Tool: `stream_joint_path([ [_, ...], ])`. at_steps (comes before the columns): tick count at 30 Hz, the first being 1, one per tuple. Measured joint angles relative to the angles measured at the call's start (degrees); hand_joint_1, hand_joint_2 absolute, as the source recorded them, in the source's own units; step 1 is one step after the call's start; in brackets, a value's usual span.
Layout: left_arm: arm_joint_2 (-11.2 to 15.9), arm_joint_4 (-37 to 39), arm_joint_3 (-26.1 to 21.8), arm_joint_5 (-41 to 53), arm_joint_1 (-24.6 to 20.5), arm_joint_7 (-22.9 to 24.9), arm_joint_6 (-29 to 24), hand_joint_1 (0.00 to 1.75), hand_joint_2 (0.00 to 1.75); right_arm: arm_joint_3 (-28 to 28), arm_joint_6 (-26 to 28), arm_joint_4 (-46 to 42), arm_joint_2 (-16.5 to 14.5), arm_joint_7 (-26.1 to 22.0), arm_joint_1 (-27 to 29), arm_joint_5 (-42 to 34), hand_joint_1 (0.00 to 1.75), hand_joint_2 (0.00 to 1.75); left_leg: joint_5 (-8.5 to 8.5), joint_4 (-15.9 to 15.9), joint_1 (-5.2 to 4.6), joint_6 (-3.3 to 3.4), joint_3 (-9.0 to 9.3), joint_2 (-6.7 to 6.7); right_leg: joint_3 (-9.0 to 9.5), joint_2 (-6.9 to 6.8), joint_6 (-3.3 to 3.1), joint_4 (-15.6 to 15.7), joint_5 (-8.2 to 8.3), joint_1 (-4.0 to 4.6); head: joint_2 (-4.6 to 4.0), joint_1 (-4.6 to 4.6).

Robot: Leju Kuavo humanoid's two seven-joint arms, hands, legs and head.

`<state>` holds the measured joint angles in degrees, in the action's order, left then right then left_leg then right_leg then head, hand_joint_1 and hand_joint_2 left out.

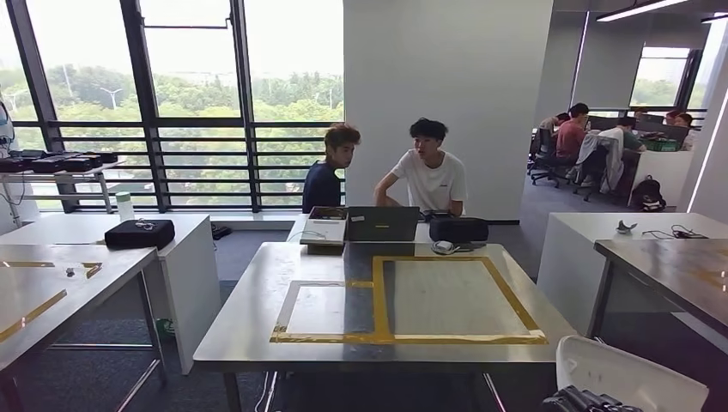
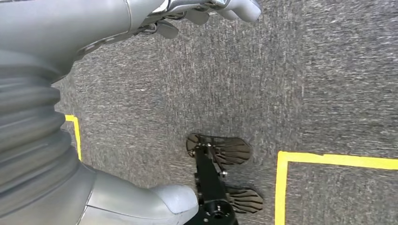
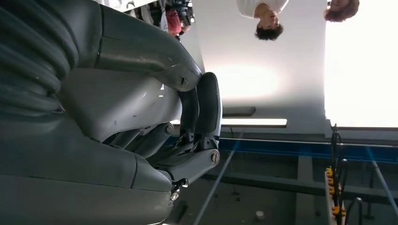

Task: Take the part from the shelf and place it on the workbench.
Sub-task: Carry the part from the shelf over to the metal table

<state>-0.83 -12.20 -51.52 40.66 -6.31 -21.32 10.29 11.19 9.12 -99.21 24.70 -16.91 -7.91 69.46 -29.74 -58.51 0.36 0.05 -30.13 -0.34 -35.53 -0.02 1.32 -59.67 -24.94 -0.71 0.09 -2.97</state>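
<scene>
Two people sit behind the steel tabletop [image 1: 257, 326] with yellow tape rectangles at frame centre. At lower right, the right robot hand [image 1: 584, 401] grips a white flat plastic part [image 1: 631, 378]. The left robot hand [image 2: 206, 11] hangs empty, fingers loosely apart, above grey carpet.

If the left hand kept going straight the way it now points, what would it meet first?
Probably the grey carpet floor: the left hand hangs pointing down over it, nothing visible between. Depth is unclear.
</scene>
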Motion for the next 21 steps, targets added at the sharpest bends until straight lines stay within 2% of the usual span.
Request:
stream_joint_path([
  [3, 0.06, -0.02, -0.02, -0.04, -0.02, -0.01, 0.00, 0.00, 1.75, 0.00, -0.13, 0.04, 0.02, -0.15, -0.06, -0.24, 1.75, 1.75, -0.75, 0.40, -0.10, -1.01, 0.49, 0.10, 0.69, 0.17, -1.13, 0.99, -0.68, 0.15, 0.01, 0.39],
  [5, 0.10, -0.03, -0.02, -0.05, -0.10, -0.08, 0.00, 0.00, 1.75, 0.00, -0.10, 0.02, 0.02, -0.16, -0.18, -0.30, 1.75, 1.75, -1.82, -1.30, -0.01, -1.62, 0.18, 0.17, 1.46, 0.21, -1.98, 1.32, -1.09, -0.03, 0.04, 0.63],
  [6, 0.14, -0.04, -0.02, -0.05, -0.13, -0.12, 0.00, 0.00, 1.75, 0.00, -0.10, 0.01, 0.02, -0.22, -0.23, -0.32, 1.75, 1.75, -2.95, -3.88, 0.04, -1.85, -1.00, 0.17, 1.96, 0.17, -2.37, 1.47, -1.34, -0.11, 0.06, 0.75],
  [8, 0.18, -0.01, -0.02, -0.05, -0.01, -0.17, 0.00, 0.00, 1.75, 0.00, -0.19, 0.02, 0.02, -0.46, -0.29, -0.36, 1.75, 1.75, -5.59, -11.71, 0.07, -2.11, -5.65, 0.17, 2.70, 0.13, -2.83, 1.50, -2.00, -0.06, 0.07, 0.96],
  [9, 0.19, 0.01, -0.02, -0.05, 0.11, -0.20, 0.01, 0.00, 1.75, 0.00, -0.23, 0.05, 0.02, -0.59, -0.27, -0.37, 1.75, 1.75, -6.16, -15.09, 0.08, -2.19, -8.13, 0.17, 3.07, 0.16, -2.88, 1.50, -2.38, -0.04, 0.08, 1.04],
  [10, 0.19, 0.03, -0.02, -0.05, 0.24, -0.24, 0.01, 0.00, 1.75, 0.00, -0.27, 0.09, 0.02, -0.67, -0.25, -0.39, 1.75, 1.75, -5.56, -16.71, 0.08, -2.21, -9.88, 0.17, 3.52, 0.22, -2.87, 1.49, -2.78, -0.02, 0.07, 1.12],
  [11, 0.17, 0.04, -0.02, -0.05, 0.33, -0.29, 0.01, 0.00, 1.75, 0.00, -0.29, 0.13, 0.02, -0.70, -0.24, -0.42, 1.75, 1.75, -3.70, -16.07, 0.09, -2.16, -10.53, 0.17, 4.10, 0.27, -2.80, 1.49, -3.25, -0.02, 0.07, 1.20],
  [12, 0.18, 0.05, -0.02, -0.04, 0.36, -0.34, 0.02, 0.00, 1.75, 0.00, -0.29, 0.16, 0.02, -0.70, -0.24, -0.44, 1.75, 1.75, -0.92, -13.24, 0.10, -2.05, -10.07, 0.18, 4.80, 0.30, -2.70, 1.49, -3.76, -0.02, 0.07, 1.27],
  [13, 0.19, 0.04, -0.02, -0.04, 0.35, -0.38, 0.02, 0.00, 1.75, 0.00, -0.29, 0.18, 0.02, -0.69, -0.26, -0.45, 1.75, 1.75, 2.09, -9.17, 0.10, -1.88, -8.94, 0.18, 5.48, 0.30, -2.55, 1.49, -4.31, -0.02, 0.07, 1.34],
  [14, 0.20, 0.04, -0.02, -0.03, 0.31, -0.39, 0.02, 0.00, 1.75, 0.00, -0.29, 0.19, 0.02, -0.65, -0.30, -0.45, 1.75, 1.75, 4.05, -5.36, 0.02, -1.69, -7.50, 0.18, 5.97, 0.34, -2.28, 1.42, -4.91, 0.10, 0.07, 1.41],
  [15, 0.21, 0.04, -0.02, -0.03, 0.25, -0.39, 0.03, 0.00, 1.75, 0.00, -0.29, 0.19, 0.02, -0.60, -0.34, -0.44, 1.75, 1.75, 5.03, -2.72, -0.03, -1.41, -6.42, 0.17, 6.27, 0.39, -1.98, 1.40, -5.39, 0.21, 0.07, 1.48],
  [16, 0.20, 0.03, -0.02, -0.02, 0.20, -0.37, 0.05, 0.00, 1.75, 0.00, -0.29, 0.20, 0.02, -0.56, -0.40, -0.45, 1.75, 1.75, 5.08, -1.37, -0.12, -1.09, -5.81, 0.15, 6.39, 0.43, -1.64, 1.43, -5.76, 0.31, 0.07, 1.52],
  [19, 0.20, 0.02, -0.02, -0.04, 0.08, -0.36, 0.12, 0.00, 1.75, 0.00, -0.31, 0.19, 0.14, -0.50, -0.53, -0.63, 1.75, 1.75, 4.16, -0.88, -0.14, 0.06, -5.20, 0.08, 6.81, 0.38, -0.59, 1.55, -6.40, 0.25, 0.08, 1.58],
  [20, 0.21, 0.02, -0.03, -0.07, 0.07, -0.36, 0.13, 0.00, 1.75, 0.00, -0.33, 0.20, 0.19, -0.50, -0.67, -0.70, 1.75, 1.75, 3.99, -0.68, -0.05, 0.44, -4.86, 0.08, 6.53, 0.32, -0.26, 0.58, -6.90, 0.18, 0.08, 1.58],
  [21, 0.21, 0.01, -0.03, -0.14, 0.05, -0.37, 0.15, 0.00, 1.75, 0.01, -0.35, 0.21, 0.23, -0.50, -0.89, -0.75, 1.75, 1.75, 3.80, -0.50, 0.08, 0.77, -4.48, 0.08, 5.46, 0.28, 0.05, -1.65, -7.85, 0.12, 0.09, 1.56],
])
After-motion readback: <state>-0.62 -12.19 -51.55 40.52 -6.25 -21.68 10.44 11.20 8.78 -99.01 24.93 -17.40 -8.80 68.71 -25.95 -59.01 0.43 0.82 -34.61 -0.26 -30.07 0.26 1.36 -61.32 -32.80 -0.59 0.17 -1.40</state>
